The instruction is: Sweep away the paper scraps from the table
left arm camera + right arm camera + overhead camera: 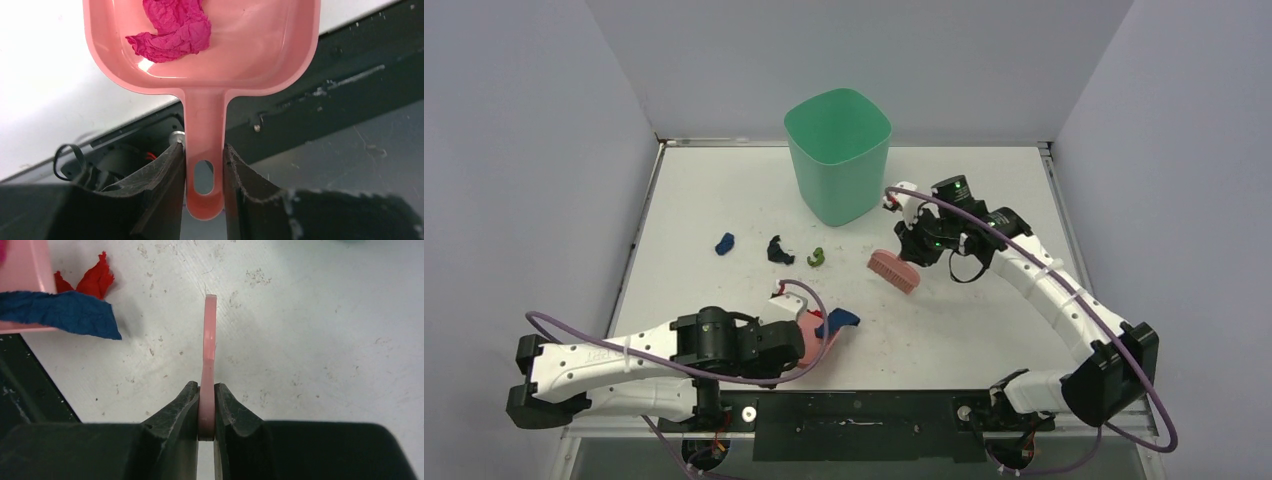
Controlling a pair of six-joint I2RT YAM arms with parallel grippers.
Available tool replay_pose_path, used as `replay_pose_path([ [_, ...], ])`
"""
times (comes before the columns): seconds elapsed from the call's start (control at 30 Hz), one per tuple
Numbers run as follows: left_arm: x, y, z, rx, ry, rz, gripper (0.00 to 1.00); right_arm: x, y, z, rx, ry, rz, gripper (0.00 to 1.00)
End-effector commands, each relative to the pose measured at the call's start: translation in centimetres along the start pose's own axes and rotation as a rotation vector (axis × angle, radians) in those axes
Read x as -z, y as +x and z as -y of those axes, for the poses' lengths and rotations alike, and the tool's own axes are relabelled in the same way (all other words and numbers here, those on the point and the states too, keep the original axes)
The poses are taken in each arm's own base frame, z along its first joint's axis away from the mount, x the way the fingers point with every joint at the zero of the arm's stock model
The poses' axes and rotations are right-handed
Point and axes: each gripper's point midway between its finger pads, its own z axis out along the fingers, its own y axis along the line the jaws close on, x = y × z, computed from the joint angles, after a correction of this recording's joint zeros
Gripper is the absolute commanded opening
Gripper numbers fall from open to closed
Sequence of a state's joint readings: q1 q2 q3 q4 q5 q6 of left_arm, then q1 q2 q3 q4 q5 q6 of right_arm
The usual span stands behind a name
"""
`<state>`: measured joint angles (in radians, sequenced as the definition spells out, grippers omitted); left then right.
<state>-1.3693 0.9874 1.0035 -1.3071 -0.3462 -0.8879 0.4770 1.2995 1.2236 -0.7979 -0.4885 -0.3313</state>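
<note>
My left gripper (204,150) is shut on the handle of the pink dustpan (210,60), low at the table's (984,330) front edge. A magenta scrap (172,30) lies in the pan. A dark blue scrap (837,322) hangs over the pan's lip, with a red scrap (95,280) beside it. My right gripper (206,390) is shut on the pink hand brush's thin handle (210,340); the brush head (894,270) is near the table's middle. Loose paper scraps lie left of it: dark blue (725,242), black (778,250) and green (816,257).
A tall green bin (837,155) stands at the back centre, close behind the right wrist. Pale grey walls close in the table on three sides. A black metal rail (854,410) runs along the front edge under the dustpan.
</note>
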Motion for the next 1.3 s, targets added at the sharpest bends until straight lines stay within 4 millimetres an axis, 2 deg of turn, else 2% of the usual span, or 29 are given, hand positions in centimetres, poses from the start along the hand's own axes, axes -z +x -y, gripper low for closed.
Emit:
replay_pose_path([
  [0.0,1.4,3.2,0.0,0.096,0.045,-0.078,0.0,-2.1,-5.3,2.0,0.1,0.141,0.081,0.05],
  [0.17,0.9,5.8,0.7,0.085,0.057,-0.146,0.0,-5.5,-9.2,1.4,0.2,0.207,0.087,0.05],
  [0.37,-1.2,7.9,0.2,0.051,-0.034,-0.218,0.0,-10.6,-11.4,0.2,0.321,0.269,0.063,0.05],
  [0.5,-2.3,7.2,1.7,0.034,-0.012,-0.193,0.0,-13.4,-11.1,-0.8,0.37,0.284,0.036,0.05],
  [0.63,-3.6,6.1,2.9,0.022,0.008,-0.171,0.0,-15.2,-8.9,-3.4,0.379,0.17,-0.021,0.05],
  [0.8,-5.7,4.8,4.0,0.052,0.045,-0.165,0.0,-14.5,-5.3,-7.6,0.348,-0.069,-0.112,0.05],
  [0.97,-7.8,2.9,2.7,0.115,0.015,-0.125,0.0,-11.8,-1.6,-12.1,0.304,-0.284,-0.187,0.05],
  [1.13,-9.2,0.7,2.3,0.14,0.014,-0.062,0.0,-9.7,-1.2,-14.5,0.23,-0.398,-0.162,0.05],
  [1.27,-9.7,-0.7,2.1,0.141,0.001,-0.023,0.0,-8.6,-2.4,-15.0,0.204,-0.418,-0.132,0.05],
])
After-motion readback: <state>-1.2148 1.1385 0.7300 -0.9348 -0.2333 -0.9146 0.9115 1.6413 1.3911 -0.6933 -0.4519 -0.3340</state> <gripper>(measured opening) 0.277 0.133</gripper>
